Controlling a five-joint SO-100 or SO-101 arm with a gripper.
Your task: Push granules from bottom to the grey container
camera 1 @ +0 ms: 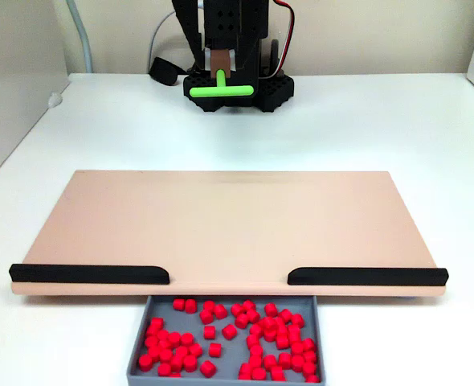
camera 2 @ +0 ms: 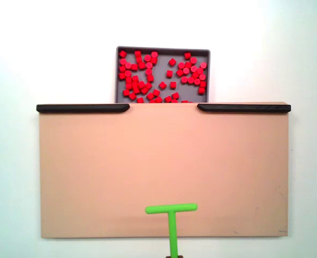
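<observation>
Several red granules (camera 1: 261,334) (camera 2: 131,75) lie inside the grey container (camera 1: 173,380) (camera 2: 163,49), which sits against the tan board's (camera 1: 229,225) (camera 2: 164,161) edge, at the gap between two black strips. All the granules I see are in that tray. In a fixed view, my gripper (camera 1: 220,72) hangs in front of the arm's black base, beyond the board's far edge. It is shut on the stem of a green T-shaped pusher (camera 1: 221,88). In another fixed view the pusher (camera 2: 171,208) shows over the board's bottom middle, crossbar towards the tray.
Black strips (camera 1: 88,273) (camera 1: 365,276) line the board's tray-side edge, left and right of the gap. The arm's base (camera 1: 237,92) stands on the white table (camera 1: 44,145) behind the board. A black object (camera 1: 163,71) and cables lie left of the base.
</observation>
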